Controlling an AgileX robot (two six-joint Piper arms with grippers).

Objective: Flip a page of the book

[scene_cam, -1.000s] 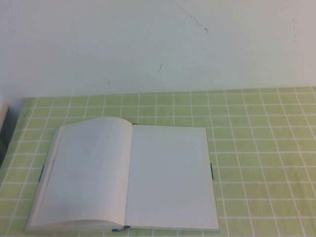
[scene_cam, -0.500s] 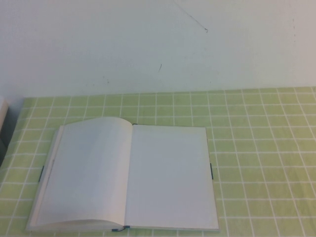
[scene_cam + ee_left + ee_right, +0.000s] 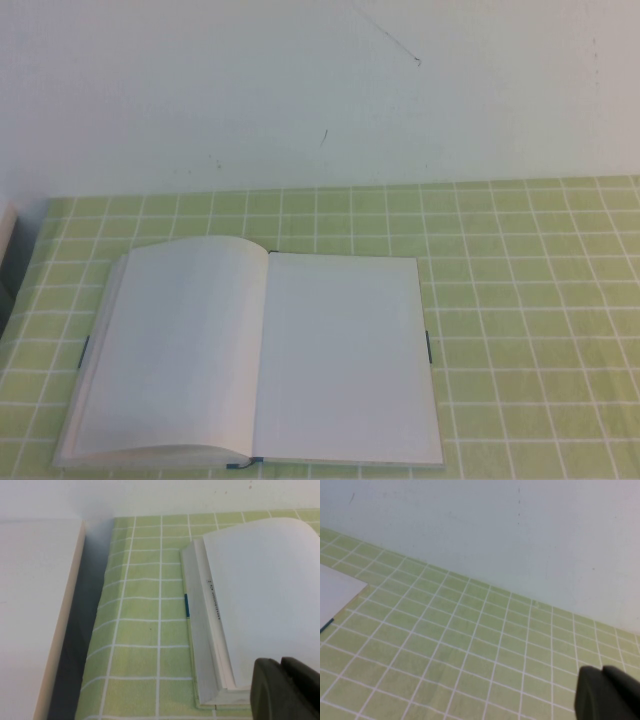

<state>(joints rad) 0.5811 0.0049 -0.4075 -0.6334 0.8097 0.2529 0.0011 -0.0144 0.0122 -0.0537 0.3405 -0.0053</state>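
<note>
High view: open book (image 3: pixel 260 355) flat on the green checked cloth (image 3: pixel 530 330).
Left gripper (image 3: pixel 287 690) hovers at the book's near left corner, over the page stack's edge; right gripper (image 3: pixel 610 692) hangs over bare cloth right of the book. Both grippers' fingers are closed. Beyond the book stands a white wall (image 3: pixel 320 90).
</note>
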